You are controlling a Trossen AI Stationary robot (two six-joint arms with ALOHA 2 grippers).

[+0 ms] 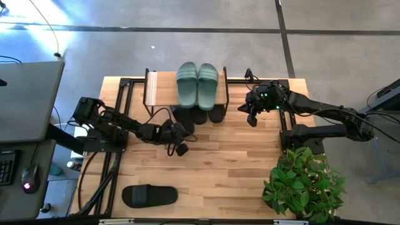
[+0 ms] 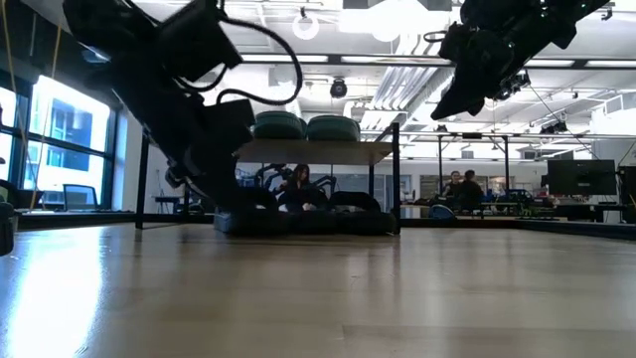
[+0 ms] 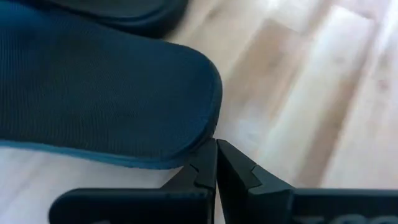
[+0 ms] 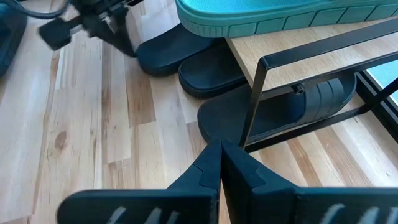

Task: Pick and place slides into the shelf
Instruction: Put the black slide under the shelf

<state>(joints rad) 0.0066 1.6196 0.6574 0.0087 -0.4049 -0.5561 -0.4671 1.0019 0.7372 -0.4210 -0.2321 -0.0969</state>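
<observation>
While both hands press together empty, black slides (image 1: 199, 115) seem half-hidden under the shelf (image 1: 164, 87).

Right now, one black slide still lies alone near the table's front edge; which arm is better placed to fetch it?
Probably the left. The lone black slide lies on the left half of the table, on the left end effector's side. The right end effector hovers on the shelf's far side, much farther away.

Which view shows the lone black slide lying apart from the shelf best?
The high view: the lone black slide lies whole near the table's front edge, far from the shelf. The low view and the right wrist view show only a bit of it; the left wrist view's close dark slide cannot be identified.
</observation>
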